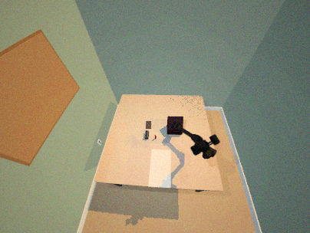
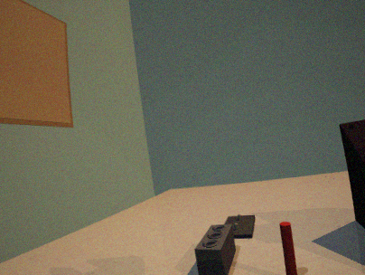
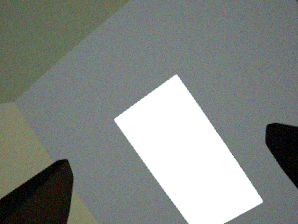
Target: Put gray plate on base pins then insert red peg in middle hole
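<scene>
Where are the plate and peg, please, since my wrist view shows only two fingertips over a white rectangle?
Observer: In the top view they sit on the image-left side of the arm's dark pedestal, while the arm reaches out to the opposite side.
Operator: Is the plate on the pins yet?
Observer: No. The exterior view shows the gray plate resting on the table beside the base.
Operator: And the peg?
Observer: The red peg stands upright on the table, apart from both.
</scene>
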Robot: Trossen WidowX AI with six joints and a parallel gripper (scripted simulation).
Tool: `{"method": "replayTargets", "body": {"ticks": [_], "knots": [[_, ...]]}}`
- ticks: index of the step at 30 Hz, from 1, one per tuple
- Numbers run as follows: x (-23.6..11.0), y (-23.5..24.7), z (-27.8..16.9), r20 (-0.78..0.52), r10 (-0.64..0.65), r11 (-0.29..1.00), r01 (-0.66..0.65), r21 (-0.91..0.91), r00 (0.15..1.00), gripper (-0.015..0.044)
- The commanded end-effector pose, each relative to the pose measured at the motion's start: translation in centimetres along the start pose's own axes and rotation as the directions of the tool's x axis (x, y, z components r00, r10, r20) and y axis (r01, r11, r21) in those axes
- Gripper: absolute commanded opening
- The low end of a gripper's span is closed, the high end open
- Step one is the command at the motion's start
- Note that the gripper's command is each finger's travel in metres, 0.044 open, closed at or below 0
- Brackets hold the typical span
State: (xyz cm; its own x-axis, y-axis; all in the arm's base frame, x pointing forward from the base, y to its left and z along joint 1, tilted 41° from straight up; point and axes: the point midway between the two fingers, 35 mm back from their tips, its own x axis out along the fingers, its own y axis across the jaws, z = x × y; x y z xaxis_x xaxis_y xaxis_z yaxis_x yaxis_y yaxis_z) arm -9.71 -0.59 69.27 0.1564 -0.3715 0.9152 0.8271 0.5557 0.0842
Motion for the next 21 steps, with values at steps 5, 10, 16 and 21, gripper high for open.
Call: {"method": "replayTargets", "body": {"ticks": [5,10,16,21], "knots": [[2.3,8.6,-10.7,-0.237,0.241,0.967,-0.211,0.144,0.941,0.044],[1.8,12.9,-16.4,-0.365,0.343,0.935,-0.278,0.221,0.865,0.044],[0.3,18.7,-23.3,-0.489,0.466,0.88,-0.327,0.345,0.737,0.044],[-1.7,22.6,-27.4,-0.56,0.556,0.826,-0.333,0.454,0.614,0.044]]}}
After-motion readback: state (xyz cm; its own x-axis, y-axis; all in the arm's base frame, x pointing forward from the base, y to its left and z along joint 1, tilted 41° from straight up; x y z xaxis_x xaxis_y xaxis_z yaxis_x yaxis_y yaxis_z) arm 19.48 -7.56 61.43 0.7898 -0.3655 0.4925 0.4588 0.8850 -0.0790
